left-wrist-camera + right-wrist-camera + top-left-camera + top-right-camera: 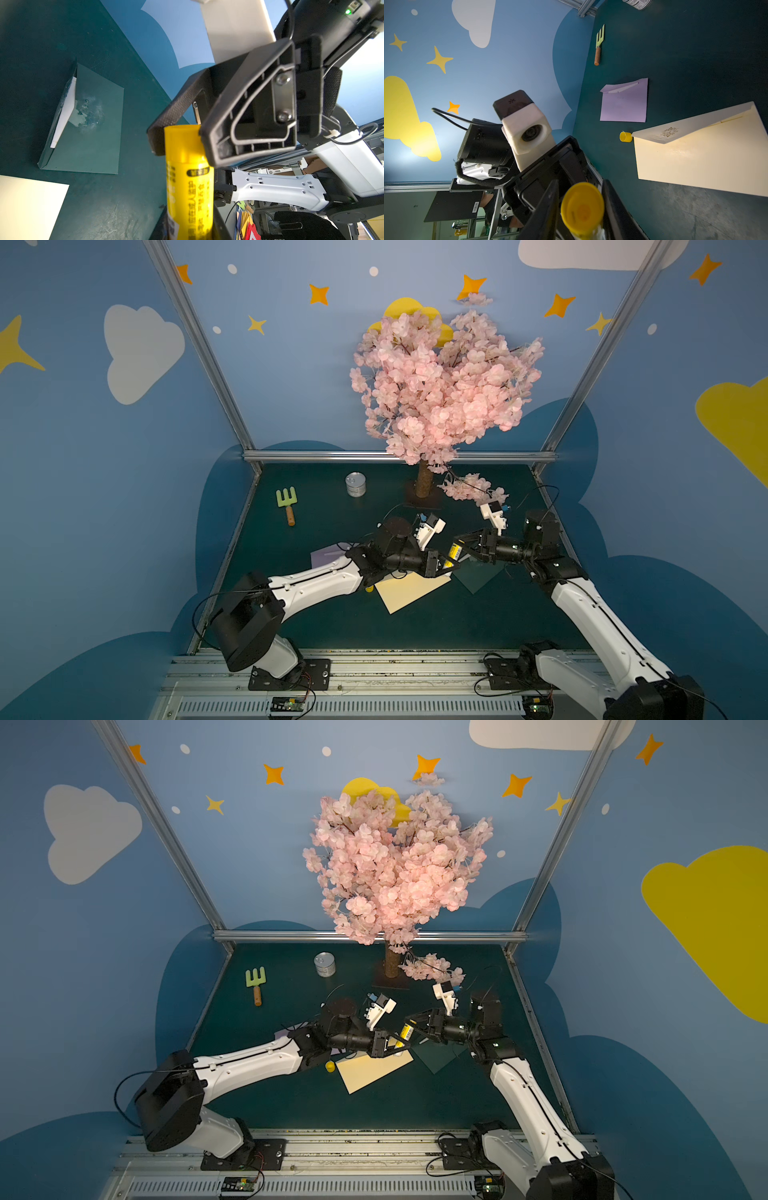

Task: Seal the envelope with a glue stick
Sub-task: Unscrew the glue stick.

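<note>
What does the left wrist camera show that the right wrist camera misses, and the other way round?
Only the left wrist view shows the dark green envelope, flap open, with a white card tucked inside. Only the right wrist view shows the purple envelope, the garden fork, the left arm's camera, and the loose yellow cap beside the flap tip of the cream envelope. Both show the glue stick between the fingers of the right gripper, plus part of the cream envelope.
</note>
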`<control>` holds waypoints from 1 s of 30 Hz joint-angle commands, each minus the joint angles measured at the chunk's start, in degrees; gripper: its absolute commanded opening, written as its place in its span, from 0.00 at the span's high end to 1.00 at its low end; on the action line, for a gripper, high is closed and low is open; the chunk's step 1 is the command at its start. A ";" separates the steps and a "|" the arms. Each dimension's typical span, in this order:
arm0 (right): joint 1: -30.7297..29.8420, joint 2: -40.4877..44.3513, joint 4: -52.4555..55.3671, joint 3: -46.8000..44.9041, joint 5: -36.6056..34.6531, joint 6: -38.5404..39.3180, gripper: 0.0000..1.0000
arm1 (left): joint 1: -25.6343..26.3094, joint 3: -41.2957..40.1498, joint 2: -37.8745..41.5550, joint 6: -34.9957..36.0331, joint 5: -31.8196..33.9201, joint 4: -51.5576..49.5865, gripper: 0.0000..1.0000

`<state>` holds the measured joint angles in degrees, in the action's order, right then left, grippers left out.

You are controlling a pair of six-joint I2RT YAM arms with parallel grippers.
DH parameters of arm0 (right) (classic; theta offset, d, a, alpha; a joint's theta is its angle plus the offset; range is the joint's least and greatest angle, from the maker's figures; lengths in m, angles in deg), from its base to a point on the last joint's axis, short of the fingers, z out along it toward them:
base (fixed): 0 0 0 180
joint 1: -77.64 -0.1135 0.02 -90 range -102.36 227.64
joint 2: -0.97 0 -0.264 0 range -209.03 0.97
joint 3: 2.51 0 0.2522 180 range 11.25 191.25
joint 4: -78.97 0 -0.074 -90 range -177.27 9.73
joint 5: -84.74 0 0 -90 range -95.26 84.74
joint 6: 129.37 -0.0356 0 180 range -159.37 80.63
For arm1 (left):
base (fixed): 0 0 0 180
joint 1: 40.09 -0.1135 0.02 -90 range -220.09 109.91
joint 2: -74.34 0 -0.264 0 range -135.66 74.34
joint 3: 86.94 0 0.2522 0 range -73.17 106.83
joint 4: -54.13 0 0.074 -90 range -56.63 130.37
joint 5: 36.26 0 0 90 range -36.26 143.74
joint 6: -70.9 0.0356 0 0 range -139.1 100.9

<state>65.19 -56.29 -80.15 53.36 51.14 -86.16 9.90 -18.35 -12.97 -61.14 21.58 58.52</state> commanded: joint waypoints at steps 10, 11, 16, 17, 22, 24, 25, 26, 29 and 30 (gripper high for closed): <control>0.06 -0.15 -1.13 0.33 -0.13 0.10 0.77 | 0.84 0.08 -1.39 0.01 -1.51 2.48 0.97; 0.05 -0.06 -0.36 0.38 -0.56 0.42 0.79 | 0.98 0.10 -1.32 0.14 -1.37 2.40 0.97; -1.91 -0.78 12.73 4.17 -9.94 6.87 0.90 | 2.12 2.45 -1.31 4.22 2.76 -4.42 0.97; -2.77 -1.24 15.93 5.27 -13.15 8.56 0.92 | 2.52 3.00 -1.29 5.23 4.25 -6.14 0.97; -9.26 -4.40 26.17 9.91 -31.87 12.33 0.99 | 4.00 5.95 -2.08 8.64 14.20 -14.80 0.97; -11.55 -5.84 27.41 11.05 -37.27 12.17 1.00 | 4.54 7.87 -3.13 9.61 18.29 -18.76 0.97; -12.77 -6.59 27.91 11.59 -40.49 12.29 1.00 | 4.88 8.95 -3.85 9.87 21.70 -20.76 0.97; -13.96 -7.33 28.38 12.26 -43.40 12.41 1.00 | 5.18 9.63 -4.26 10.04 23.64 -22.02 0.97; -17.37 -9.53 29.73 14.49 -51.67 12.28 1.00 | 6.18 10.79 -5.54 8.45 31.22 -24.98 0.97; -18.02 -10.16 29.83 15.09 -53.08 11.80 1.00 | 6.33 10.79 -5.76 7.54 33.31 -25.50 0.97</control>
<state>48.93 -65.21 -55.48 66.65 10.12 -76.37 15.91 -9.54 -18.46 -53.80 45.49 37.19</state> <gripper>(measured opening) 0.268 0.267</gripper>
